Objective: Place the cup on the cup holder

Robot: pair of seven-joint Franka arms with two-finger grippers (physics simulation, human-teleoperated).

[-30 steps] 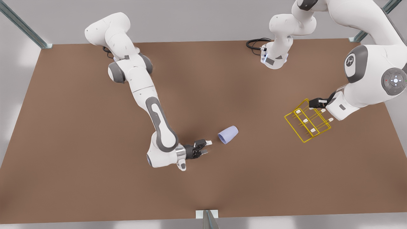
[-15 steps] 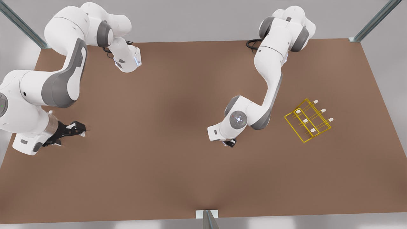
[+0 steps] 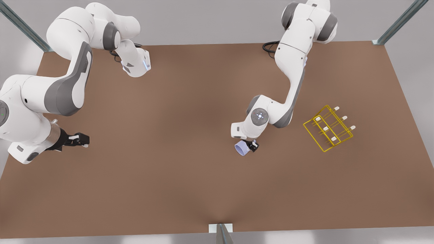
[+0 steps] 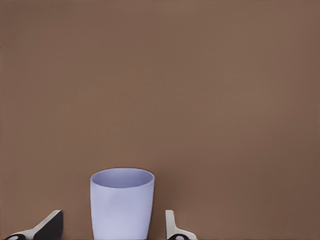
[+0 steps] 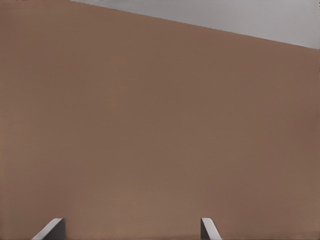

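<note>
The lavender-blue cup (image 3: pixel 241 148) lies on the brown table near its middle, its mouth facing the front view's lower left. My left gripper (image 3: pixel 251 145) hangs right at it from the arm on the front view's right. In the left wrist view the cup (image 4: pixel 122 202) sits between the two fingertips with a gap on each side, so the left gripper (image 4: pixel 113 220) is open around it. The yellow wire cup holder (image 3: pixel 327 128) with white-tipped pegs stands apart, toward the front view's right. My right gripper (image 3: pixel 80 139) waits open at the front view's far left, over bare table (image 5: pixel 132 225).
The brown table (image 3: pixel 176 189) stretches wide between the cup and the cup holder. Metal frame posts (image 3: pixel 222 234) stand at the table's edges and corners. A black cable (image 3: pixel 271 45) lies by the arm base at the back.
One second ago the arms stood differently, one gripper beside the lying cup. Half a second ago the left arm's hand covered the cup; now the hand has shifted and the cup's mouth shows beneath it.
</note>
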